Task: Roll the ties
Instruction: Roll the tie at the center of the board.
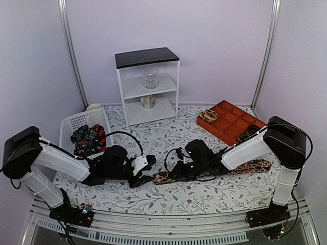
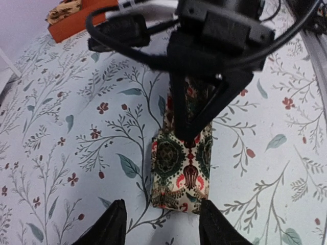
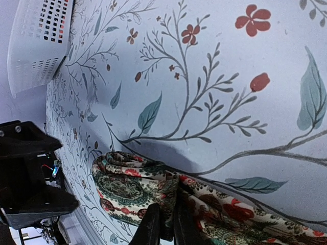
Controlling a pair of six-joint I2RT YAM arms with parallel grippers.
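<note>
Parted jaws on our left gripper (image 2: 163, 230) stand released and grasp nothing; its two dark fingers (image 2: 110, 227) hang low over the floral tablecloth (image 2: 61, 127). Just ahead of them, in line with the gap, lies the folded end of the tie (image 2: 181, 173), a brown paisley fabric with red and green, doubled over into a short flat packet.

Our right gripper (image 3: 167, 229) faces the left one from the opposite side. Its jaws are clenched almost together, the tips pressed down on the tie at the far edge of that packet and pinching its fabric. From the right wrist we see the fold bulging to the left of these tips. The rest of the tie runs off behind them, flat on the cloth, back along our right arm.

Well off to the left of the left jaws sits a white perforated basket (image 1: 69, 125) with more patterned ties (image 1: 88, 139) bundled inside. Beyond the right jaws, farther back, an orange divided tray (image 1: 227, 116) holds a pale rolled tie (image 1: 208, 116) in its corner compartment. Far beyond both jaws stands a white shelf (image 1: 145, 56) carrying a glass jar (image 1: 150, 78).
</note>
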